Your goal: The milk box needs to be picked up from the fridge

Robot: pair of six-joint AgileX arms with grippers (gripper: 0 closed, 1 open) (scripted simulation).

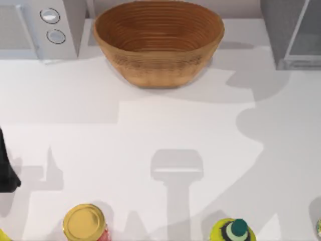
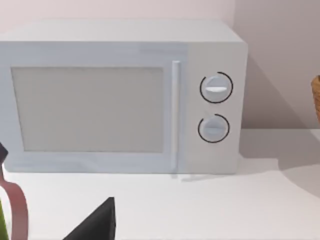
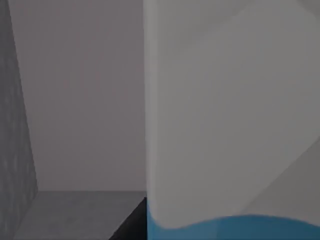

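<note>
The milk box (image 3: 230, 115) stands very close in the right wrist view, a white carton with a light blue band low down. Around it are the fridge's grey side wall (image 3: 15, 130) and floor (image 3: 75, 212). A dark part of my right gripper (image 3: 131, 226) shows beside the carton's lower edge; I cannot tell whether it touches. The fridge (image 1: 296, 35) is the grey cabinet with a glass door panel at the table's back right. My left arm (image 1: 6, 170) is parked at the left edge.
A large woven basket (image 1: 158, 42) stands at the back centre. A white appliance with two round knobs (image 1: 40, 27) sits at the back left, seen also as the appliance (image 2: 120, 95). A gold-lidded red can (image 1: 85, 223) and a yellow-green bottle (image 1: 233, 231) stand at the front edge.
</note>
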